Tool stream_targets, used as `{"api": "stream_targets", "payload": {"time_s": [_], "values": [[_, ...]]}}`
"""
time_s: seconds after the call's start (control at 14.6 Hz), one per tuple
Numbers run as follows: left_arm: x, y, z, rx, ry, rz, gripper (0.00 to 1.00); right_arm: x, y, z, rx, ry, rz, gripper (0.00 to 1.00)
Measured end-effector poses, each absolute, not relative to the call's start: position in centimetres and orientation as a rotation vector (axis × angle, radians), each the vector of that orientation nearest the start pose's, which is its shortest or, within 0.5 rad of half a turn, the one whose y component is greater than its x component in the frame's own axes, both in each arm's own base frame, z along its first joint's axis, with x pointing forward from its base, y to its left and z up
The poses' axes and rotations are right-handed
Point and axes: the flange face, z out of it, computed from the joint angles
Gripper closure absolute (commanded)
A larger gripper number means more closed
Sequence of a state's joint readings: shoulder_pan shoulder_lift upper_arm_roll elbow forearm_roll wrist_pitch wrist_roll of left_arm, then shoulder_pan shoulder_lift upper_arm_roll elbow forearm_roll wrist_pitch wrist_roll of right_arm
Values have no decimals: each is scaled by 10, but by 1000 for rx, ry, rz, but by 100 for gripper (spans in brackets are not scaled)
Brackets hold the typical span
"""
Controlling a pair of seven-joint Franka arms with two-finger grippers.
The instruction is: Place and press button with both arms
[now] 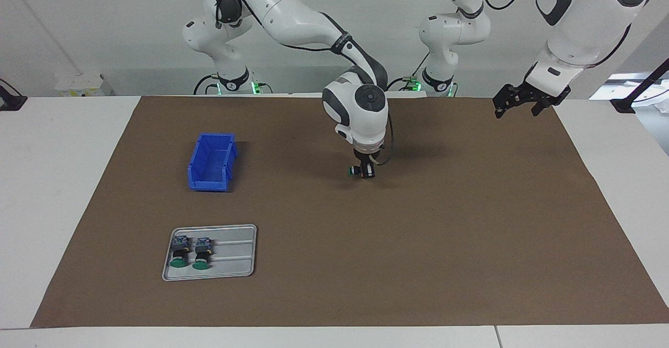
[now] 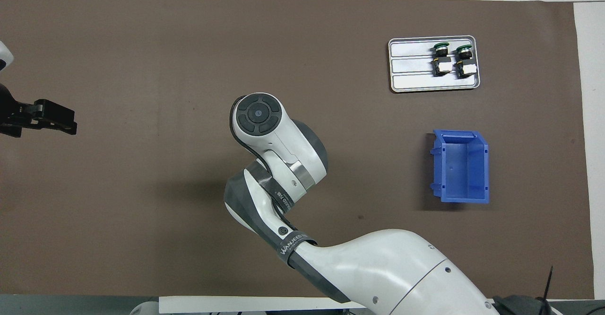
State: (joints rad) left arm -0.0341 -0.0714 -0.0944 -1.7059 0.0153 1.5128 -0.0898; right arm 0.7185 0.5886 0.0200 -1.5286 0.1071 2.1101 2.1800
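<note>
The right gripper [image 1: 364, 171], pointing straight down over the middle of the brown mat [image 1: 418, 264], is clamped on a button [image 1: 356, 170] that lies on its side in the jaws, green cap turned toward the right arm's end of the table. It hangs close above the mat; whether the button touches the surface cannot be told, and from overhead the arm's own wrist hides both grip and button. The left gripper [image 1: 517, 102] waits in the air over the mat's edge at the left arm's end, jaws spread wide and holding nothing. Toward the right arm's end sits a blue bin [image 1: 211, 162], apparently empty, and farther from the robots a grey tray [image 1: 235, 251] carries two more buttons [image 1: 191, 253] lying side by side, green caps pointing away from the robots. By the look of things, the task stands at its midpoint: one button has been picked up and brought to the centre, but it is not yet set down and released. Still to come, it seems, are placing it on the mat and the press itself, presumably the job of the idle left arm.
</note>
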Motion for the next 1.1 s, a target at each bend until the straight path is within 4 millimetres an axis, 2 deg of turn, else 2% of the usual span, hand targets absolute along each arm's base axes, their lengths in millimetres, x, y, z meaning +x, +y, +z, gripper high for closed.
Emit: {"api": "stream_targets", "payload": {"time_s": [0.07,0.14,0.21,0.27,0.34,0.62,0.69,0.82,0.96,1.1], "values": [[518,-67,595,-3100,43,184,0,516,476,308,-2289,2131,159,76],[518,-67,595,-3100,34,184,0,514,477,303,-2291,2128,157,56],[518,-67,595,-3100,28,183,0,511,478,298,-2297,2126,157,31],[518,-67,595,-3100,25,183,0,510,479,296,-2293,2119,153,10],[518,-67,595,-3100,22,183,0,510,481,297,-2283,2108,149,1],[518,-67,595,-3100,19,183,0,515,482,307,-2275,2088,138,1],[518,-67,595,-3100,19,183,0,517,479,314,-2294,2070,135,1],[518,-67,595,-3100,19,183,0,527,463,344,-2356,2000,128,1],[518,-67,595,-3099,20,183,0,547,423,389,-2395,1960,126,1],[518,-68,595,-3099,16,183,0,569,363,440,-2437,1902,126,1]]}}
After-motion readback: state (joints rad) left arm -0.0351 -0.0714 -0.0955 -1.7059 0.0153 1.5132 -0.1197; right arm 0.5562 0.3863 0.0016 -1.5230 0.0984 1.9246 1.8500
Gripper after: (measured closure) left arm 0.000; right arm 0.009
